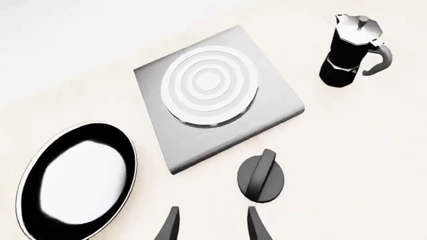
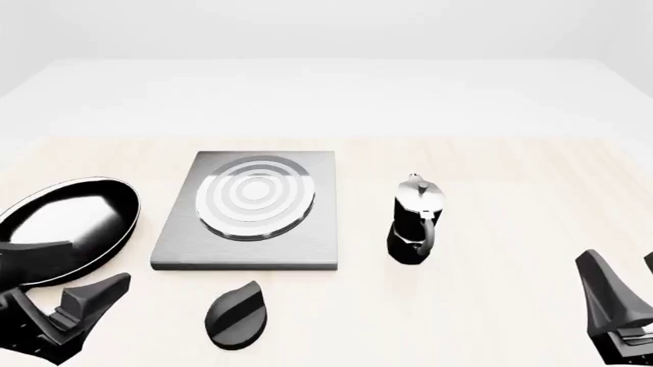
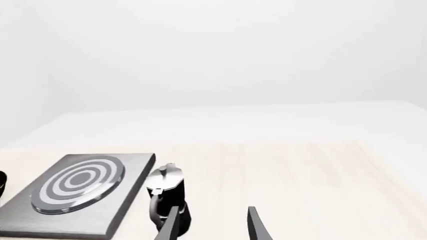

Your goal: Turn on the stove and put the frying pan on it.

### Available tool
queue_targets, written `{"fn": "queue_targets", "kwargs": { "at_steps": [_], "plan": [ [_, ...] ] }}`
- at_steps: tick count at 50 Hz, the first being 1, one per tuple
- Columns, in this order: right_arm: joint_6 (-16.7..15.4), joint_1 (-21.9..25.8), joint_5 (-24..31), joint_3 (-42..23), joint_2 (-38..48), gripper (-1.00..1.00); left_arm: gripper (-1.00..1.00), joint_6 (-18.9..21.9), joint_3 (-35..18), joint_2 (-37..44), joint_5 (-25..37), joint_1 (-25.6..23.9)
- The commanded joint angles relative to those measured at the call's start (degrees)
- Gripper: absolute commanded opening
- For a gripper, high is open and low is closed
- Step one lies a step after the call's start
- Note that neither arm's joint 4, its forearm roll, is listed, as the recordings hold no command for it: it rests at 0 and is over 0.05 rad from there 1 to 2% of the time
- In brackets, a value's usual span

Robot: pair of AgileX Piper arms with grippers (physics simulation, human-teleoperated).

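- Pan (image 2: 63, 223) sits at left of the front view, beside the stove (image 2: 250, 214).
- Knob (image 2: 237, 314) lies below the stove.
- Left gripper (image 1: 210, 225) and right gripper (image 3: 210, 225) both gape, holding nothing.

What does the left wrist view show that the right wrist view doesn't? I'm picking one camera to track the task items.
Only the left wrist view shows the frying pan, the whole black knob and the open left end effector. Only the right wrist view shows the open right end effector. Both show the stove and the moka pot.
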Motion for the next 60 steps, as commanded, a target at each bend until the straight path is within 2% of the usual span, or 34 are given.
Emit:
{"fn": "queue_targets", "kwargs": {
  "at_steps": [1, 2, 3, 10, 14, 18, 20, 29, 33, 35, 36, 39, 47, 60],
  "plan": [
    [0.25, 0.67, 0.16, -0.48, 0.0, 1.0, 1.0, 5.66, -0.75, -0.11, 2.19, 7.93],
    [0.66, 0.83, -0.14, -0.18, 0.0, 1.0, 1.0, 8.67, -0.85, 1.31, 1.11, 13.79],
    [0.84, 0.83, -0.38, 0.13, 0.0, 1.0, 1.0, 10.17, -0.67, 1.8, 0.93, 16.09],
    [1.24, 0.89, -0.75, 0.61, 0.0, 1.0, 1.0, 13.01, -0.23, 1.55, 1.92, 18.97],
    [1.63, 1.27, -1.01, 0.83, 0.0, 1.0, 1.0, 15.88, 1.11, 1.72, 1.3, 23.51],
    [1.79, 1.37, -1.2, 1.01, 0.0, 1.0, 1.0, 16.21, 1.35, 1.37, 1.67, 24.91],
    [1.9, 1.4, -1.39, 1.22, 0.0, 1.0, 1.0, 18.02, 2.22, 0.87, 1.67, 26.31],
    [2.6, 1.8, -1.93, 1.66, 0.0, 1.0, 1.0, 20.32, 2.57, 0.27, 2.39, 30.14],
    [2.87, 1.9, -2.03, 1.67, 0.0, 1.0, 1.0, 24.94, 4.07, 0.97, 0.26, 34.24],
    [2.92, 1.9, -2.03, 1.6, 0.0, 1.0, 1.0, 24.61, 3.69, 1.34, 0.13, 34.62],
    [2.95, 1.9, -2.06, 1.57, 0.0, 1.0, 1.0, 26.95, 4.41, 1.5, -0.7, 36.18],
    [3.08, 1.83, -2.04, 1.45, 0.0, 1.0, 1.0, 26.08, 3.64, 1.88, -0.46, 36.15],
    [3.28, 1.72, -2.04, 1.46, 0.0, 1.0, 1.0, 31.72, 5.65, 4.4, -4.96, 41.56],
    [3.22, 2.0, -1.95, 1.22, 0.0, 1.0, 1.0, 35.84, 6.57, 6.69, -7.98, 45.86]
  ]
}}
